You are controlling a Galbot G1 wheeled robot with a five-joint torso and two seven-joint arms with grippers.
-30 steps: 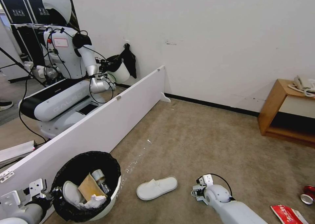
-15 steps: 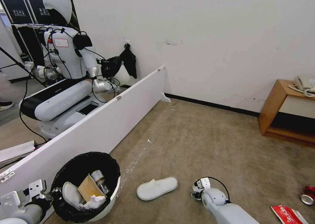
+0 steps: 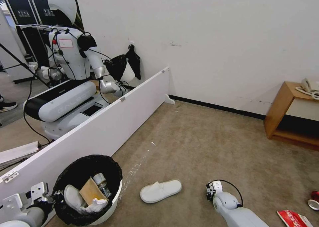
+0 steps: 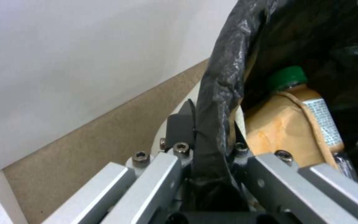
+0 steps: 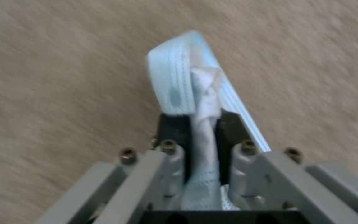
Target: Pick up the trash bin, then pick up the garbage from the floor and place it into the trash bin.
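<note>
The trash bin [image 3: 114,196], white with a black bag over its rim, sits at the lower left beside the white partition. It holds a white slipper [image 3: 71,195], brown cardboard [image 3: 89,190], a bottle [image 3: 100,182] and tissue. My left gripper [image 3: 50,197] is shut on the bin's rim. The left wrist view shows the gripper [image 4: 206,124] pinching the black bag [image 4: 228,71], with the green-capped bottle [image 4: 289,77] inside. My right gripper [image 3: 210,191] hovers low over the carpet, shut on a pale blue pleated mask [image 5: 179,81]. A white slipper [image 3: 160,190] lies between bin and right gripper.
A red packet [image 3: 294,218] and a red can [image 3: 314,200] lie on the carpet at the lower right. A long white partition [image 3: 109,124] runs along the left. Behind it another robot [image 3: 71,84] holds its own bin. A wooden cabinet [image 3: 292,117] stands at the right wall.
The whole picture has shifted a little, so the camera moved. My right gripper has drawn slightly rightward, away from the slipper. The other robot's arm has moved.
</note>
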